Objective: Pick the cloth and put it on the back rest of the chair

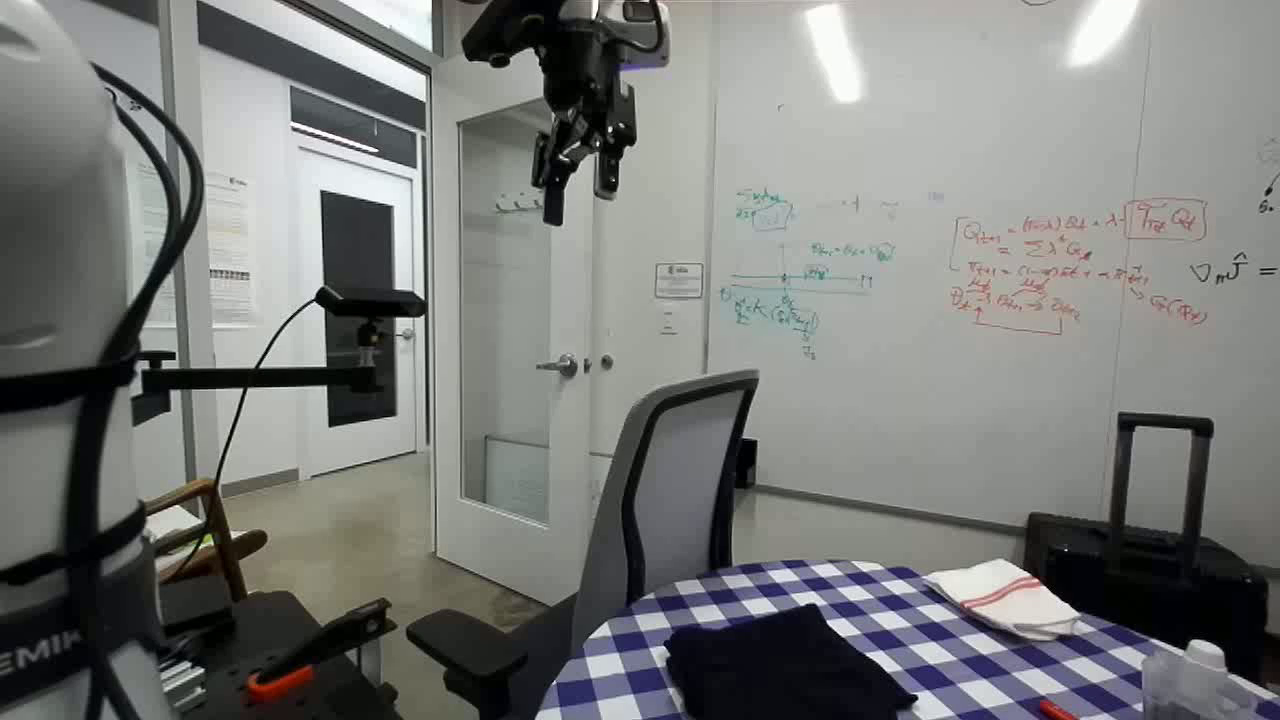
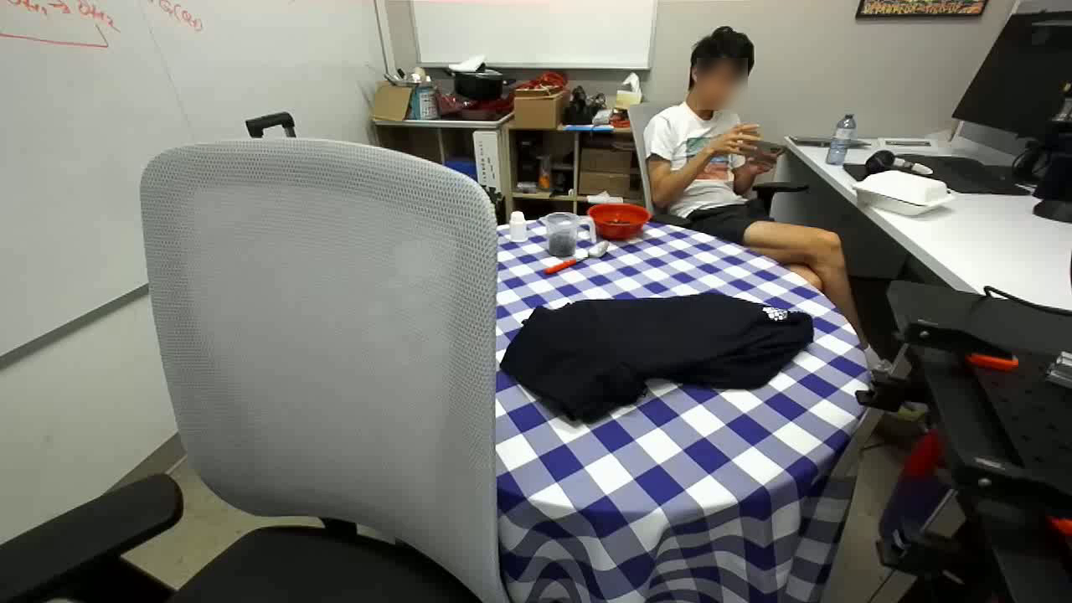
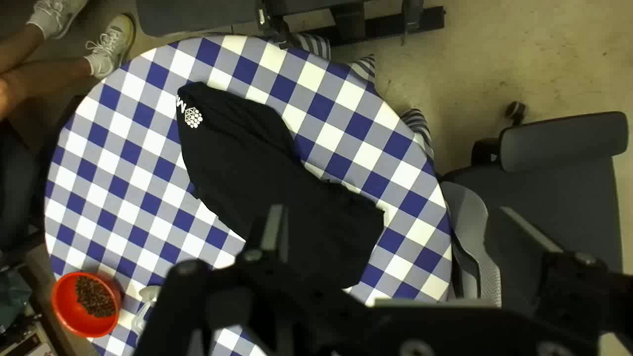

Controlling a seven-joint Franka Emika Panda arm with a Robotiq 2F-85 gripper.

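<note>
A black cloth (image 1: 790, 670), folded and with a white print, lies on the table over a blue and white checked tablecloth (image 2: 636, 486). The black cloth also shows in an exterior view (image 2: 662, 343) and in the wrist view (image 3: 237, 148). A white cloth (image 1: 1000, 597) with red stripes lies at the table's edge, out of the wrist view. A chair with a grey mesh back rest (image 1: 690, 480) stands against the table; the back rest also shows in an exterior view (image 2: 327, 327) and the wrist view (image 3: 465, 207). My gripper (image 1: 580, 205) is high above, fingers apart and empty; it also shows in the wrist view (image 3: 395, 212).
A red bowl (image 2: 618, 222), a measuring cup (image 2: 563, 239), a white bottle (image 2: 517, 227) and a red-handled spoon (image 2: 578, 258) stand or lie on the table. A person (image 2: 703, 151) sits beyond it. A black suitcase (image 1: 1160, 550) stands by the whiteboard (image 1: 900, 400).
</note>
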